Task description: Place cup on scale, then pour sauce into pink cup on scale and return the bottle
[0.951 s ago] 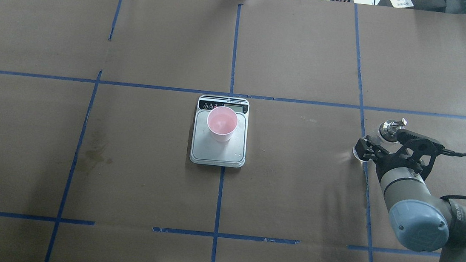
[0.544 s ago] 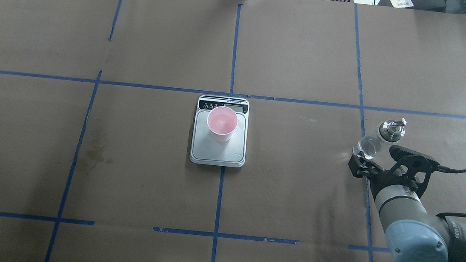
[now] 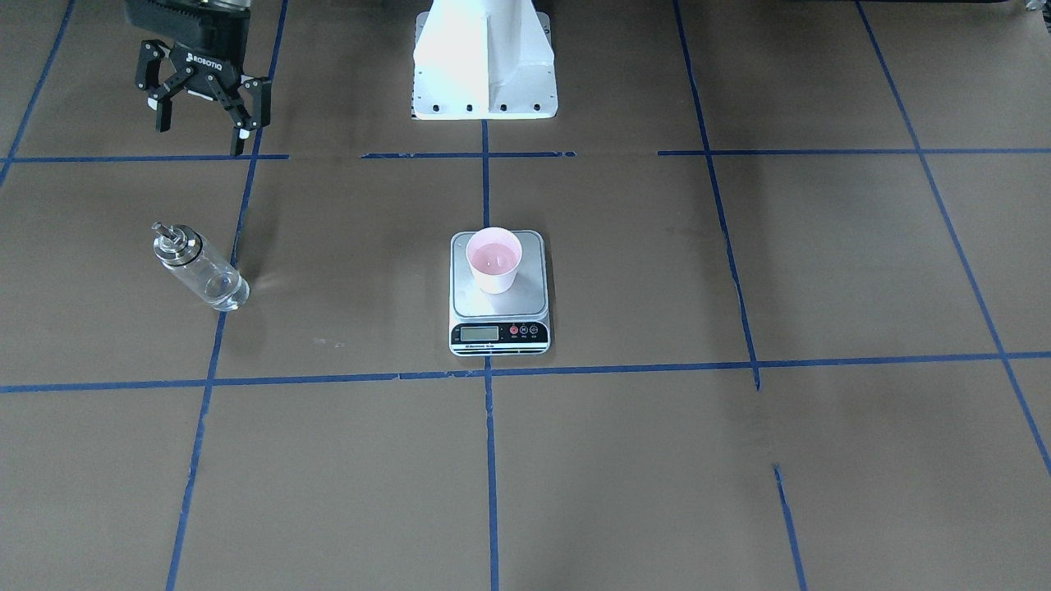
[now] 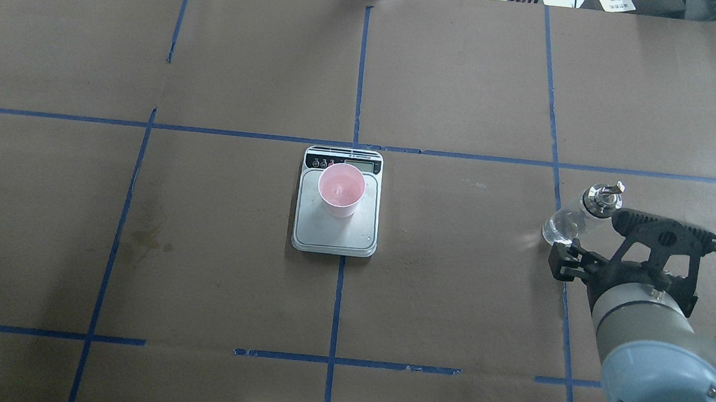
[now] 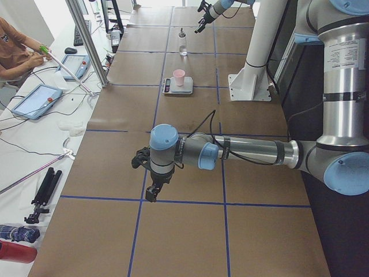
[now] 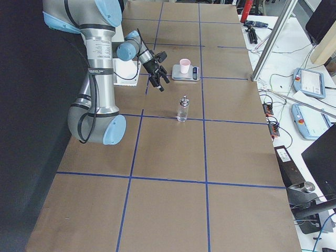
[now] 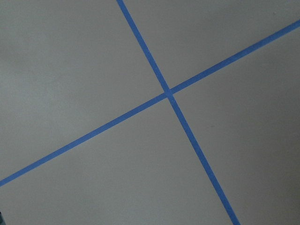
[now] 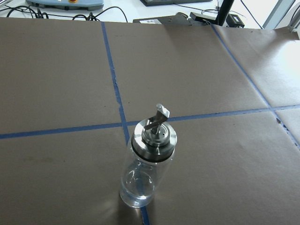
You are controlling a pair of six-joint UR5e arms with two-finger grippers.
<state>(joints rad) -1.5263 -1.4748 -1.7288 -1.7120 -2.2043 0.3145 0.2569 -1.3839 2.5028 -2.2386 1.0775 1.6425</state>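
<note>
**Bottle stands free on the counter, cup sits on the scale**

The bottle [image 3: 201, 269] stands upright on the counter [image 3: 739, 492], on the robot's right side, with its foot on one of the blue tape lines [image 3: 575, 369]. Its metal collar and small spout are at the top, and nothing touches it. The right gripper [image 3: 199, 131] hangs in the air on the robot's side of the bottle, well apart from it. Its two fingers are spread wide and hold nothing. The right wrist view looks down at the bottle and shows the clear glass and the spout.

The cup [image 3: 493, 261] stands upright, about in the middle of the platform of the scale [image 3: 530, 302]. The scale lies at the centre of the counter, across a tape line. Its black display strip is turned to the operators' side, away from the white robot base [image 3: 484, 57]. Cup and scale are well apart from the bottle.

The left gripper [image 5: 145, 180] shows only in the view from the counter's left end. It hangs over the counter, far from the scale. The left wrist view shows only brown paper and a crossing of two tape lines. I cannot tell whether its fingers are apart or together. A person [image 5: 17, 46] sits beside the counter on the operators' side.
</note>
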